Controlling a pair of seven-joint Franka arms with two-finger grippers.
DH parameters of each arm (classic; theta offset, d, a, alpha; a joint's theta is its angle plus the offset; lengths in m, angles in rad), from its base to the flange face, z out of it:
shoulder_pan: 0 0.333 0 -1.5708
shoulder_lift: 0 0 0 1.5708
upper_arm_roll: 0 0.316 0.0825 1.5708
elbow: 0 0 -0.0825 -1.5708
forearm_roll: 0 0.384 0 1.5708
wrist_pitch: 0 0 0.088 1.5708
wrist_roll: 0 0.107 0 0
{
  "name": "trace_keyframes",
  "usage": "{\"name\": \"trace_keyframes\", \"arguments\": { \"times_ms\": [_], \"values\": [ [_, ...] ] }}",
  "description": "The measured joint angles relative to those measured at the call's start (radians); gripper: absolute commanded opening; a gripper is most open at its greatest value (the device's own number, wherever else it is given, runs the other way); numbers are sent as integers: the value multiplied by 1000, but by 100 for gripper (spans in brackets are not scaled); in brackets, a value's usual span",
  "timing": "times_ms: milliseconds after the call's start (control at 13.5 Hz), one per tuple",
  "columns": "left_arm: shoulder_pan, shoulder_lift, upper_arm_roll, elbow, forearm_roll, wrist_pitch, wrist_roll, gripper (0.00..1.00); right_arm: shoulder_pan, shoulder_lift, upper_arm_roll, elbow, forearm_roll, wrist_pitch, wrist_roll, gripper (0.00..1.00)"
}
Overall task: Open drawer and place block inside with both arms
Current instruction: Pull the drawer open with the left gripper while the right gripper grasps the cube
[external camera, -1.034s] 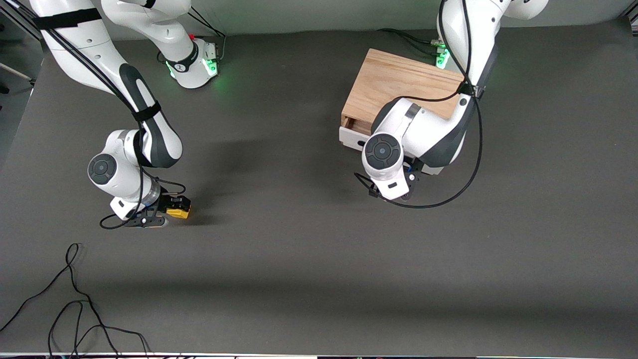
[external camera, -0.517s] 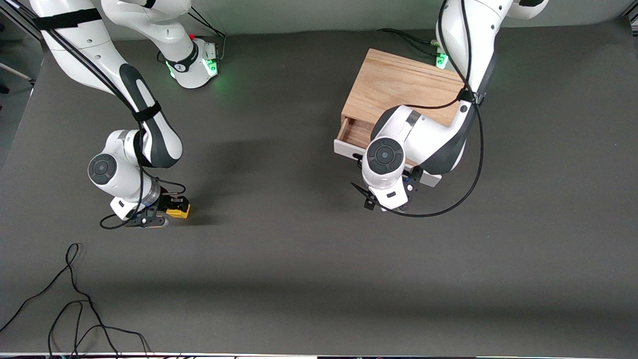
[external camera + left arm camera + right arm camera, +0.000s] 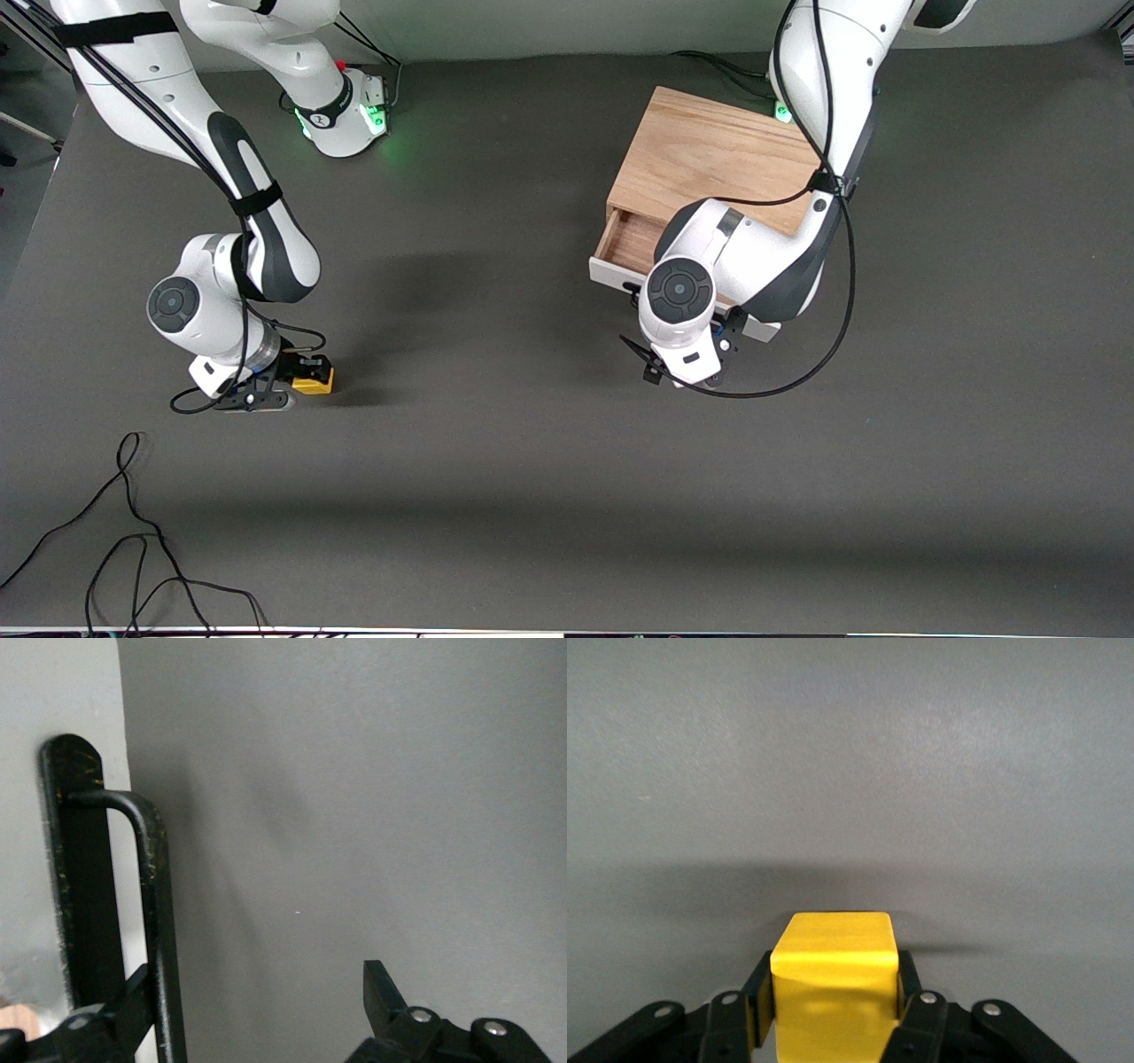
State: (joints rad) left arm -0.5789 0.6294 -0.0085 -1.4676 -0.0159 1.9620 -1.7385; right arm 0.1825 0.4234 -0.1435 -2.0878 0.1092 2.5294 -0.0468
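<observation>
In the front view, the drawer (image 3: 631,248) stands partly out of the cabinet (image 3: 709,159), and a strip of its wooden bottom is visible. The left tool (image 3: 687,359) is just in front of the drawer's white panel, mostly hidden under its own wrist. The right tool (image 3: 297,377) is low at the surface (image 3: 532,487), well apart from the cabinet, toward the right arm's end, with the block (image 3: 313,385) between its fingers.

In the left wrist view, the left tool (image 3: 257,1001) has its fingers spread apart. One finger sits against the black handle (image 3: 151,904) and the other one is free, away from it. So the tool seems to hook the handle, not to pinch it.

In the right wrist view, the right tool (image 3: 833,1005) is clamped on the block (image 3: 833,974), one finger on each side. I cannot tell if the block touches the surface.

I judge that the opening step is in hand, and the block is grasped but not yet carried. The next move calls for a wider pull, straight out from the cabinet, because the left wrist now covers most of the opening. Then the left tool must free the handle and give room before the right tool brings the block over the drawer.
</observation>
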Motion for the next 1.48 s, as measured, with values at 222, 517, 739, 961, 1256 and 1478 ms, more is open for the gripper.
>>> {"name": "trace_keyframes", "arguments": {
  "times_ms": [222, 517, 739, 961, 1256, 1478],
  "values": [
    [7, 32, 0, 44, 0, 29, 0, 100, 0, -7, 0, 81, 0, -101, 0, 43],
    [9, 41, 0, 53, 0, 87, 1, 100, 0, -16, 0, 219, 0, -240, 0, 40],
    [9, 45, 0, 62, 0, 114, 2, 100, 0, -18, 0, 337, -1, -367, 0, 38],
    [9, 51, 0, 78, 0, 121, 2, 100, 0, -20, 0, 489, -1, -531, 0, 38],
    [14, 56, 0, 105, 1, 152, 3, 100, 1, -21, 2, 619, -1, -675, 0, 37],
    [19, 56, 5, 140, 11, 156, 4, 100, 4, -21, 9, 657, 1, -739, 0, 37]
  ]
}}
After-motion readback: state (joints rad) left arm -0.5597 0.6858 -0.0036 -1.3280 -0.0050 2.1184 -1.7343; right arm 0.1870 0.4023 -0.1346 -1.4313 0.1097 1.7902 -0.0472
